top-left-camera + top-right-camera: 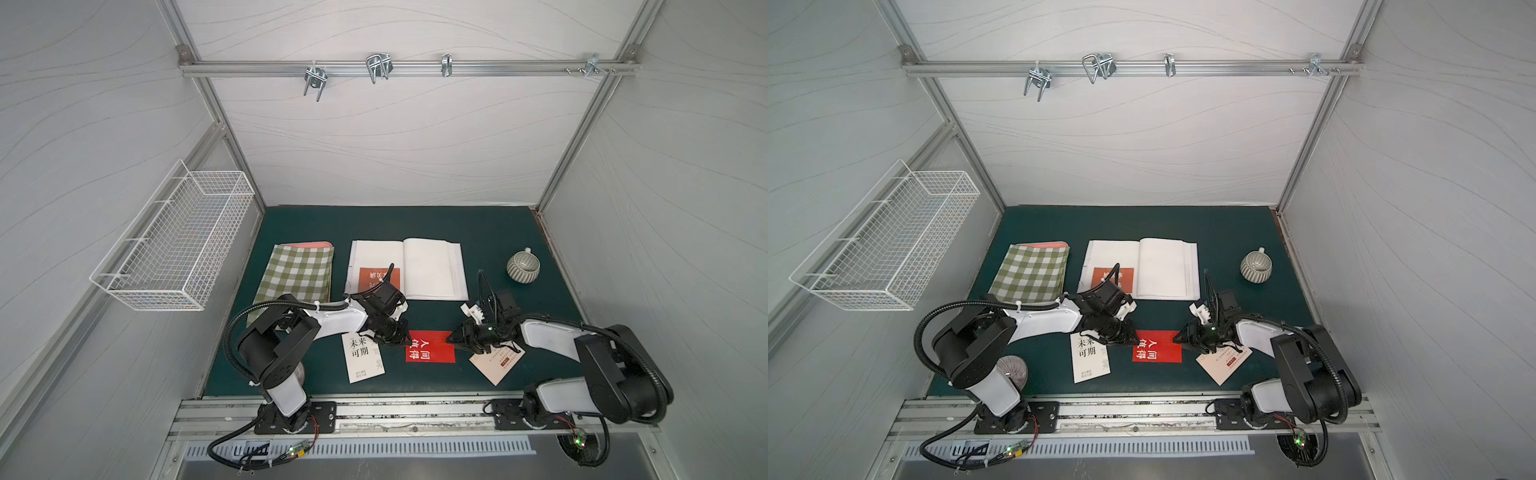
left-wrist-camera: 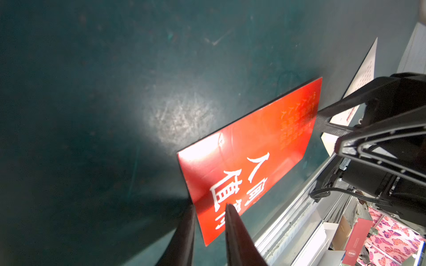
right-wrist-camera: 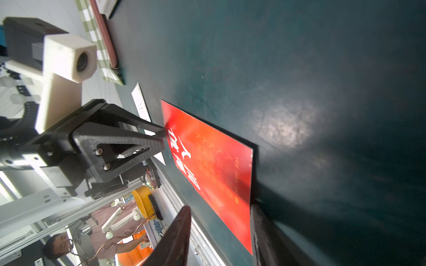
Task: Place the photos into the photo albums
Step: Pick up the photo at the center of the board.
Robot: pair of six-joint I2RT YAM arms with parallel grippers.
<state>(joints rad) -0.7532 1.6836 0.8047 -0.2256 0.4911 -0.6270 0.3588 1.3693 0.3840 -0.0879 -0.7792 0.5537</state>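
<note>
The red photo [image 1: 430, 347] with white characters lies on the green mat [image 1: 478, 232], near the front. My left gripper [image 1: 401, 338] is at its left edge, open by a narrow gap: one finger over the card, the other on the mat beside it [image 2: 208, 205]. My right gripper [image 1: 451, 338] stands open at the card's right edge [image 3: 219, 206], holding nothing. The white photo [image 1: 361, 357] lies partly under the left arm, the cream photo [image 1: 496, 361] under the right. The photo album [image 1: 432, 270] lies open behind, with the orange photo [image 1: 376, 278] on its left page.
A green-and-white checked flat item [image 1: 297, 276] lies left of the album. A grey ribbed cup [image 1: 523, 268] stands at the back right. A white wire basket [image 1: 174, 237] hangs on the left wall. A metal rail [image 1: 374, 411] runs along the front edge.
</note>
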